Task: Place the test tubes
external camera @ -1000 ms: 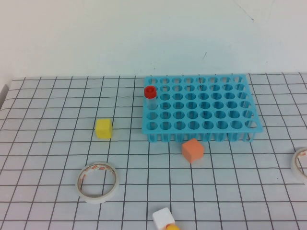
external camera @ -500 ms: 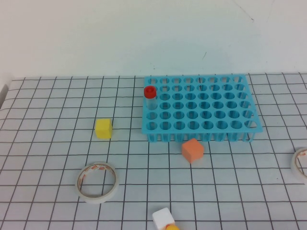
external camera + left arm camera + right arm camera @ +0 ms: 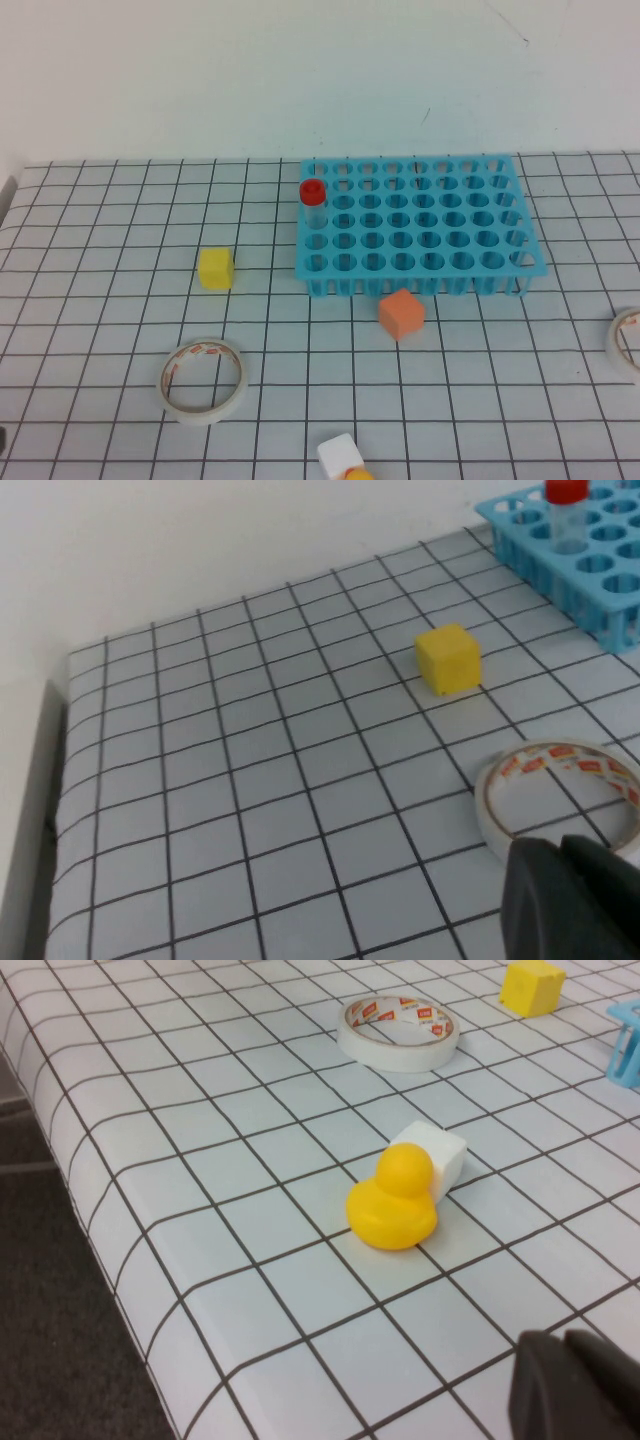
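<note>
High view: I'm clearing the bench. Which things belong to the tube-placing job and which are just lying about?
Job: blue rack, red-capped test tube standing in it; left gripper shut near the tape roll, right gripper shut near the duck.
Lying about: yellow cube, orange cube, tape roll, second tape roll, white cube, duck.

The desk wore a smooth, faintly sheeny covering printed with a black grid. The rack looked like glossy blue plastic. The test tube was clear plastic under a red cap. The yellow cube and orange cube looked matt, foam-like. The tape roll shone slightly; the duck looked smooth and rubbery.
</note>
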You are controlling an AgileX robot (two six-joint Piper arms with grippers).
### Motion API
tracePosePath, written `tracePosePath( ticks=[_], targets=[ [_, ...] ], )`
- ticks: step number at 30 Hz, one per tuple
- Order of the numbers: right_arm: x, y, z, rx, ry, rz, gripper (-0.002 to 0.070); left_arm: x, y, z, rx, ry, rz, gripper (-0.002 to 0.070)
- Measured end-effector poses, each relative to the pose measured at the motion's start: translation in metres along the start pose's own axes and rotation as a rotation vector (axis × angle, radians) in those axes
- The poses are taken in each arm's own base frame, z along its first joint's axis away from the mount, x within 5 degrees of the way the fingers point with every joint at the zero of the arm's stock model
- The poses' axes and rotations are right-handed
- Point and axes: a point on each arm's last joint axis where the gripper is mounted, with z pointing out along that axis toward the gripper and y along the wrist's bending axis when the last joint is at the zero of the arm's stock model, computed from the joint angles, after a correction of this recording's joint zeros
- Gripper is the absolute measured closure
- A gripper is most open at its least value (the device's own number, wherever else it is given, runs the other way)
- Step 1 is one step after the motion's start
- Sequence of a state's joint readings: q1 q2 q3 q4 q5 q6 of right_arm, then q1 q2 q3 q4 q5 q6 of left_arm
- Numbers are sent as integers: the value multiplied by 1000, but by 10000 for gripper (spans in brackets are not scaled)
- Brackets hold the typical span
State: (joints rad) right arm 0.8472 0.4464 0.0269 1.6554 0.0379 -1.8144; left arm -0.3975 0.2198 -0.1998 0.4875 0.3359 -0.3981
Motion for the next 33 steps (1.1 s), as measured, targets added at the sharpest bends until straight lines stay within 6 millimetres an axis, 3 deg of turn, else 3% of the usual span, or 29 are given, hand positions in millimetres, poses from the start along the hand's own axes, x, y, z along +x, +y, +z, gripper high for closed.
tracePosePath(
  ticks=[5, 13, 17, 21, 28, 33],
  targets=[
    [0, 0, 0, 0, 0, 0, 678, 7, 8, -3, -88, -65, -126, 675],
    [0, 0, 0, 0, 0, 0, 678, 9, 8, -13, -176, -216, -27, 675],
    [0, 0, 0, 0, 0, 0, 678, 20, 5, -13, -190, -278, -130, 675],
    [0, 0, 0, 0, 0, 0, 678, 46, 2, -2, -170, -194, -209, 675],
    [0, 0, 0, 0, 0, 0, 678, 62, -2, -1, -147, -11, -163, 675],
    [0, 0, 0, 0, 0, 0, 678, 63, -5, 0, -119, 9, -156, 675]
  ],
)
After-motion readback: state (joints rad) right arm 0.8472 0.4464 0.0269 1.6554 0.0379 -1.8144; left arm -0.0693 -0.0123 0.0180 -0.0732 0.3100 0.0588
